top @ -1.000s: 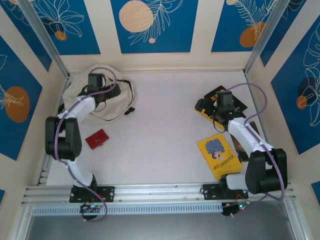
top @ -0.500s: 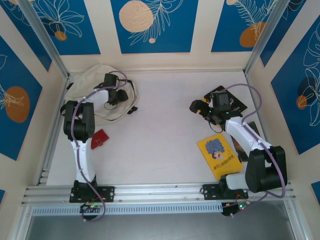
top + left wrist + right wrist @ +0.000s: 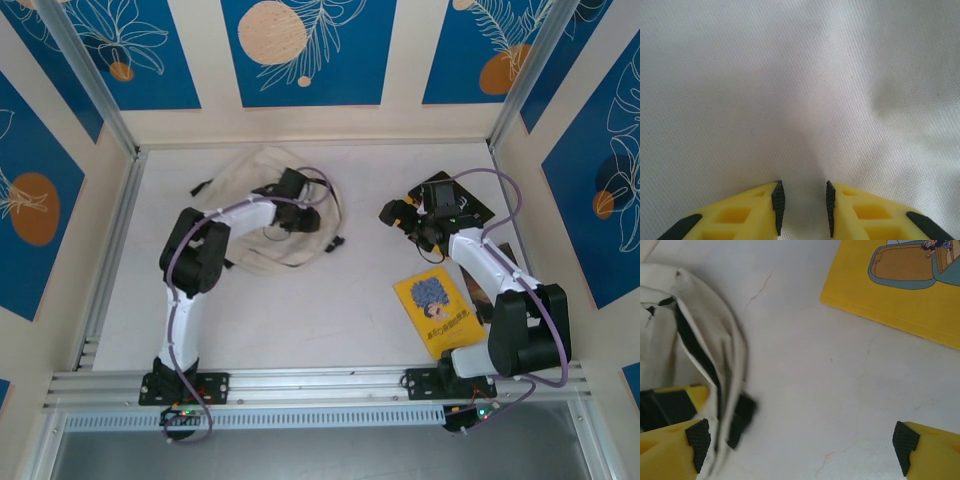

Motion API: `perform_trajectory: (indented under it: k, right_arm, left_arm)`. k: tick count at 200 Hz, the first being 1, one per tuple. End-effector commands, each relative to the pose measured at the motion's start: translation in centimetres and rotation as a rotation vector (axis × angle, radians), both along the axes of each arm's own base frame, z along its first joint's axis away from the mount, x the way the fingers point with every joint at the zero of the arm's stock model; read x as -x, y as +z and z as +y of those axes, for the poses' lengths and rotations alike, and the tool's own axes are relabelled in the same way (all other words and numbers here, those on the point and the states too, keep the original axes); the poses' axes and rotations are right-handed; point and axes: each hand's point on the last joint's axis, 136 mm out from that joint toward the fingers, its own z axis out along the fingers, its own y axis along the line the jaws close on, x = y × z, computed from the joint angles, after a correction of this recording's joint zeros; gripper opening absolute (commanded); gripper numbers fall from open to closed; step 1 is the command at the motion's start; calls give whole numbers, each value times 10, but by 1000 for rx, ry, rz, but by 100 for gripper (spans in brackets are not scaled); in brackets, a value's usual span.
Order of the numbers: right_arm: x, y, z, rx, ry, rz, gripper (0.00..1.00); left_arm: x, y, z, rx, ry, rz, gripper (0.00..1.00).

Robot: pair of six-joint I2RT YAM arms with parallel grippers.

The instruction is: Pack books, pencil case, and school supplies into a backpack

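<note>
The left gripper has its jaws partly open, down on the cream cloth of the backpack. The backpack lies on the table, toward the back. The right gripper is wide open and holds nothing, near a yellow book

There were four books to count, which were two yellow books, one black book and one dark brown book, and besides those there was one big backpack, and there were two robot arms, one on the left and one on the right.
</note>
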Motion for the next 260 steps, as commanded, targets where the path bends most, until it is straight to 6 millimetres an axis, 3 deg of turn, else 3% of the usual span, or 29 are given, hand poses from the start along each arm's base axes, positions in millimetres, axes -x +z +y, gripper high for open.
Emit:
perform_trajectory:
  k: [1,21,41,75,96,126,171,220,260]
  right_arm:
    - [-3,4,-2,11,-19,15,96]
    - [-3,0,-3,17,-13,32,96]
    - [-5,-5,3,3,11,52,95]
    - [-14,-12,39,-71,164,97,91]
    - [-19,-23,68,-87,272,160,83]
    - [-25,-43,98,-35,353,239,67]
    - [-26,-72,101,72,332,318,61]
    - [5,-94,119,3,384,401,56]
    - [42,-90,151,-98,441,424,52]
  left_arm:
    - [93,-32,-3,-91,-142,216,32]
    - [124,-21,-5,-92,-166,222,32]
    - [134,1,3,-57,-126,195,36]
    - [119,59,21,-12,-43,59,47]
    - [102,74,42,-22,53,2,49]
    - [82,61,73,-41,213,29,46]
    - [69,26,93,-66,341,99,35]
    - [52,-4,105,-111,378,135,33]
    - [26,-17,115,-125,393,150,32]
